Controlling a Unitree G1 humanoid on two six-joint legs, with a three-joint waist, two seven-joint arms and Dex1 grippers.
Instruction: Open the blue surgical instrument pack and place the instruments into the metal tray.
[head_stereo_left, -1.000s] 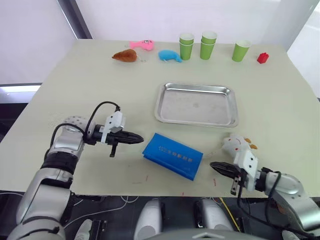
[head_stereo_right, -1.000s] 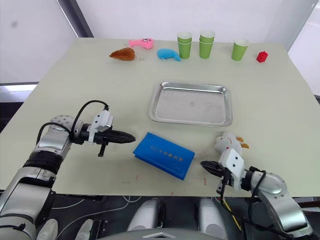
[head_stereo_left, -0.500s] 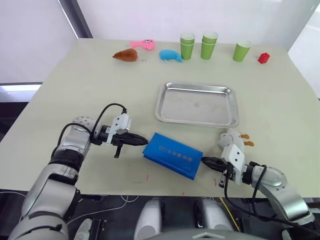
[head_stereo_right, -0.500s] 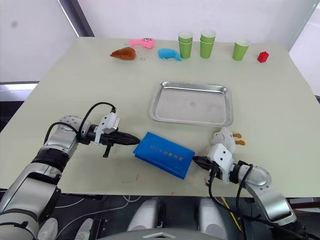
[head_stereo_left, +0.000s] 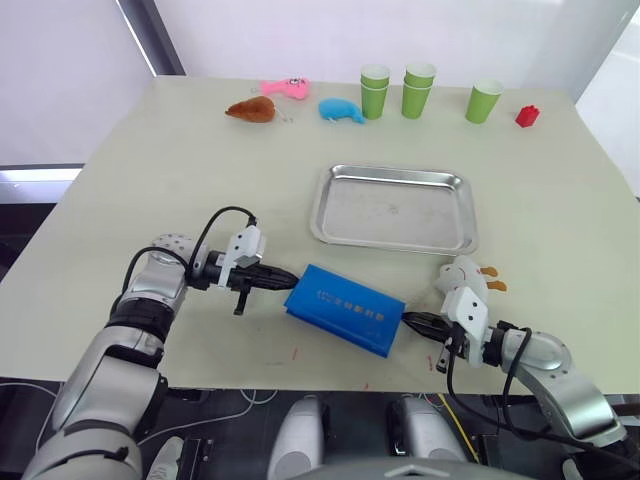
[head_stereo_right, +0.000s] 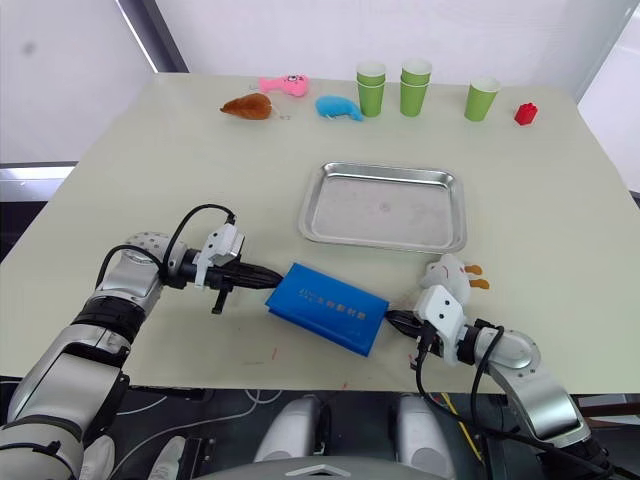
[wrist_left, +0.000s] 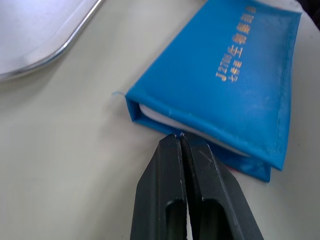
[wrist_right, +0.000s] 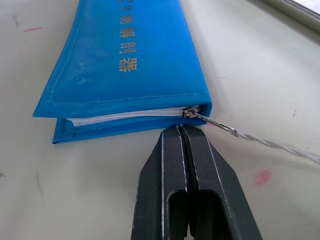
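Blue surgical instrument pack (head_stereo_left: 346, 309) lies zipped shut on the tabletop (head_stereo_left: 150, 150), near the empty metal tray (head_stereo_left: 392, 207). Left end effector (head_stereo_left: 282, 280) — fingers pressed together — touches its end; right end effector (head_stereo_left: 412, 321), likewise pinched, sits beside the zip pull (wrist_right: 200, 115).

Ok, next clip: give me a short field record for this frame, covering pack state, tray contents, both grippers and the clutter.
pack: blue surgical instrument pack lies closed on the table, zipper shut
zipper pull: at the corner by the right gripper, a cord trailing from it
tray: metal tray behind the pack, no instruments in it
left gripper: shut, tips at the pack's left end
right gripper: shut, tips at the pack's right end
clutter: green cups, plush toys and a red block along the far edge
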